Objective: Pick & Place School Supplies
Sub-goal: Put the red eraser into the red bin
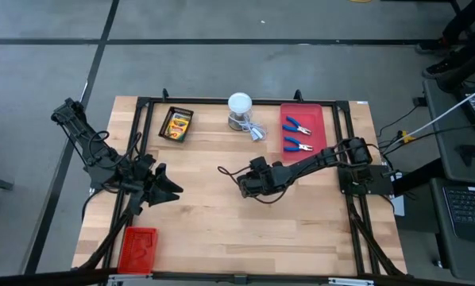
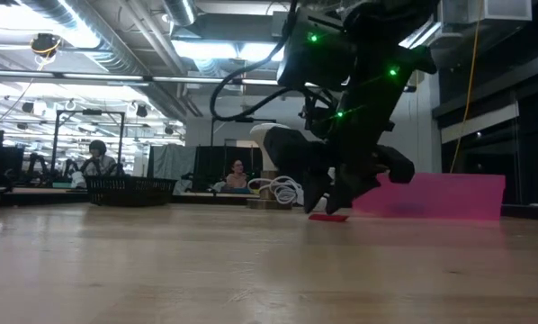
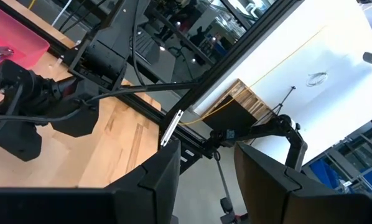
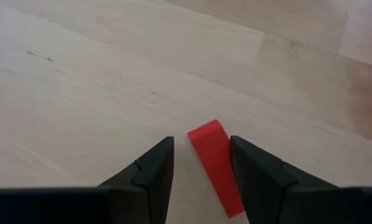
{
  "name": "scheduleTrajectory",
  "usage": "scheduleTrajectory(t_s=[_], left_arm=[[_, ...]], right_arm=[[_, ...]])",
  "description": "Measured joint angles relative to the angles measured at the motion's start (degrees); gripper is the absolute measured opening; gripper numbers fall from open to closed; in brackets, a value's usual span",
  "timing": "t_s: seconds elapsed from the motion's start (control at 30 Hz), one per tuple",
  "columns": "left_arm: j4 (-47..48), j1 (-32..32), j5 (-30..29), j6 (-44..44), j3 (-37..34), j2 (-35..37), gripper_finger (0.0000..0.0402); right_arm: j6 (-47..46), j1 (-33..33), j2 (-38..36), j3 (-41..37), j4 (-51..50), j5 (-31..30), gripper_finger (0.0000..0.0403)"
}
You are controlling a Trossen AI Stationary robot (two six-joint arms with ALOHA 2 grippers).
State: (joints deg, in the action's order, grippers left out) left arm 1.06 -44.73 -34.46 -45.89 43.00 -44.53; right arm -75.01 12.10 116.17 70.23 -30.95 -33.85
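**Ana:** Right pincer [image 4: 201,168] is low over the table [image 1: 222,230], fingers apart, with a small red block [image 4: 215,165] lying flat on the wood between them!

**Ben:** So it's the pick-up step. The block sits mid-table, skewed across the gap and nearer one finger [image 4: 260,171] than the other. Next, I'd say, a squeeze, maybe a slight turn of the wrist first to square up.

**Ana:** From table height the red sliver [image 2: 328,217] shows right under that arm (it looks thin, so it could tip or skate as the fingers meet).

**Ben:** Around it: two blue-handled pliers [image 1: 298,126] lie on a red tray [image 1: 288,111] at the far edge, a crayon box [image 1: 177,125] on a black tray [image 1: 164,135], a white round-topped container [image 1: 240,104] between them, another red tray [image 1: 138,249] at the near corner.

**Ana:** Nothing crowds the block. Left pincer [image 1: 174,188] waits on its own side, fingers parted, holding nothing.
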Motion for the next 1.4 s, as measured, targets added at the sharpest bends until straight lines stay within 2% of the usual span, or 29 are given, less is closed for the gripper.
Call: scheduleTrajectory(t_s=[0.8,0.97,1.2,1.4], left_arm=[[-0.03,0.00,-0.02,-0.42,0.00,-0.02,0.0148],[-0.04,0.00,0.69,-0.44,0.00,-0.02,0.0148],[-0.91,0.00,1.07,-0.87,0.00,0.00,0.0148],[-1.09,0.00,1.71,-0.79,0.00,0.00,0.0148]], right_arm=[[-0.46,-0.66,1.67,-0.50,0.37,-1.15,0.0155],[-1.02,-0.96,1.70,-0.44,-0.33,-0.69,0.0118],[-0.98,-1.68,1.74,-0.41,-0.81,-0.26,0.0020],[-0.81,-0.58,1.48,-0.23,-0.67,-0.55,0.0018]])
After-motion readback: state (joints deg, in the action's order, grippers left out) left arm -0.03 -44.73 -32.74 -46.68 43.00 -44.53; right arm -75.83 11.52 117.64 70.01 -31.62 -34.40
